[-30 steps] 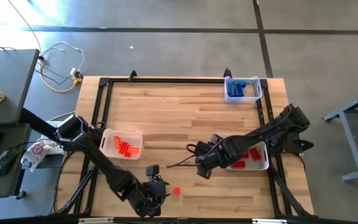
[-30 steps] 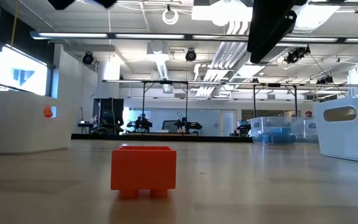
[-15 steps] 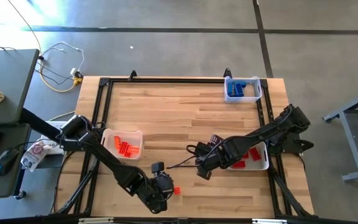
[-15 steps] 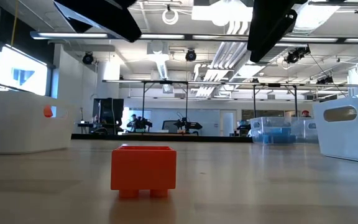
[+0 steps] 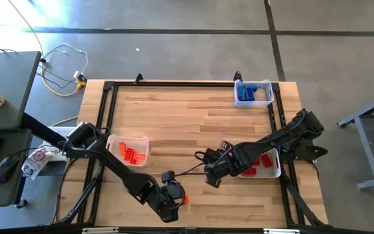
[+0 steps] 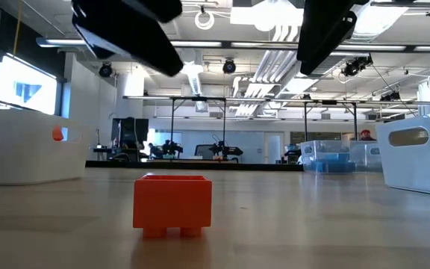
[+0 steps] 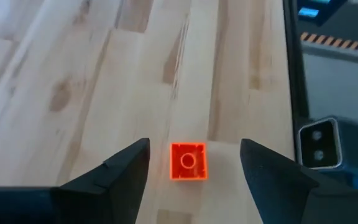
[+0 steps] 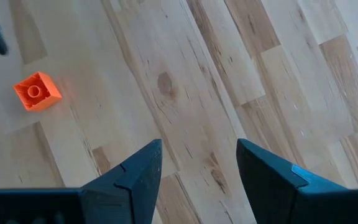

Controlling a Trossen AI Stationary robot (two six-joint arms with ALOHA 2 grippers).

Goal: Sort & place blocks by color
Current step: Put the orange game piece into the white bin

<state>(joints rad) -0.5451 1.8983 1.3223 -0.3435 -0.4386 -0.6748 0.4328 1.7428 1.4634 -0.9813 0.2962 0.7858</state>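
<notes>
One small orange block (image 5: pixel 185 199) sits alone on the table near its near edge, hollow side up, resting on its studs (image 6: pixel 172 231). My left gripper (image 5: pixel 174 194) hovers over it, open, with a finger on either side of the block (image 7: pixel 188 161) and touching nothing. My right gripper (image 5: pixel 211 179) waits open near the table's middle, above bare wood (image 8: pixel 199 144), and the same block (image 8: pixel 36 91) shows off to one side in its wrist view. Other blocks lie in three white trays.
A white tray of orange blocks (image 5: pixel 127 151) stands at the left. One with red blocks (image 5: pixel 260 163) is at the right under the right arm, and one with blue blocks (image 5: pixel 252 92) is at the far right corner. The near table edge and frame rail (image 7: pixel 316 146) run close by the block.
My left gripper has moved toward the table's right along the near edge, coming over the orange block, and it now shows lower in the low view. The block has stayed in place.
</notes>
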